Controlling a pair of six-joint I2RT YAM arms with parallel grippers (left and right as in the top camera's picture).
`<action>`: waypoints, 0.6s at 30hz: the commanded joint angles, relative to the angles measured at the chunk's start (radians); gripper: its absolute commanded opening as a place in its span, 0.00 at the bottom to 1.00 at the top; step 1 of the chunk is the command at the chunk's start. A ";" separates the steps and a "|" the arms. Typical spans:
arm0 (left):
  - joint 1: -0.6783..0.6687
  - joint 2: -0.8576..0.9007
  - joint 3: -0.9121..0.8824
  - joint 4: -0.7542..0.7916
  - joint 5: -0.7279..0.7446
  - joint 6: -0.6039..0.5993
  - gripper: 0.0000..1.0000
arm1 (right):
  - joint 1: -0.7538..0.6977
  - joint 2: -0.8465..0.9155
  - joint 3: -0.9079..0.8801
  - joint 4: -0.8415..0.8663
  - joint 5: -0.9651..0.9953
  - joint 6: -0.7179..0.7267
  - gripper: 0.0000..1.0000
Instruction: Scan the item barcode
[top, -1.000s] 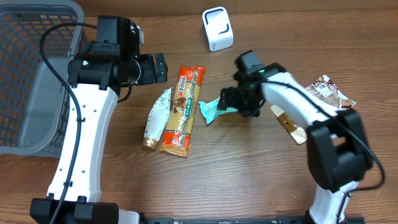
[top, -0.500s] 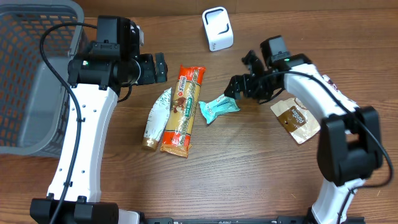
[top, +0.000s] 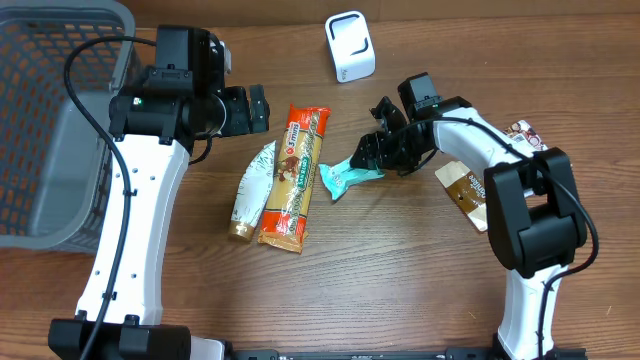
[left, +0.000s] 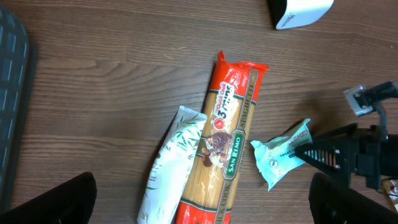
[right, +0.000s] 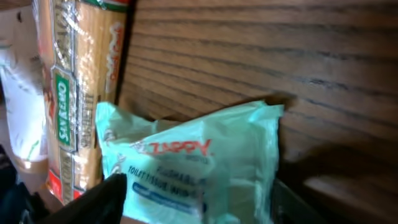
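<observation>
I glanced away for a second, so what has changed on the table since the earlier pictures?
The right tool drew back rightward from the teal packet, then returned to its right end; the packet now sits between its jaws, grip unclear. The packet barely shifted. Left tool, spaghetti pack, white tube, scanner and basket stayed put.

A red-topped spaghetti pack (left: 222, 149) lay lengthwise on the wooden desk (left: 112, 81), with a white pouch (left: 173, 165) touching its left side. A teal packet (left: 281, 160) lay just to its right, met by the black right end effector (left: 306, 148). A white scanner (left: 300, 11) sat top right.
</observation>
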 joint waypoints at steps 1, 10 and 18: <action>-0.002 -0.013 0.018 0.000 -0.003 0.016 1.00 | 0.008 0.079 0.006 -0.006 0.038 0.093 0.56; -0.002 -0.013 0.018 0.000 -0.003 0.016 1.00 | 0.000 0.126 0.010 -0.003 0.024 0.134 0.04; -0.002 -0.013 0.018 0.000 -0.003 0.016 1.00 | -0.052 0.032 0.100 -0.114 0.024 0.130 0.04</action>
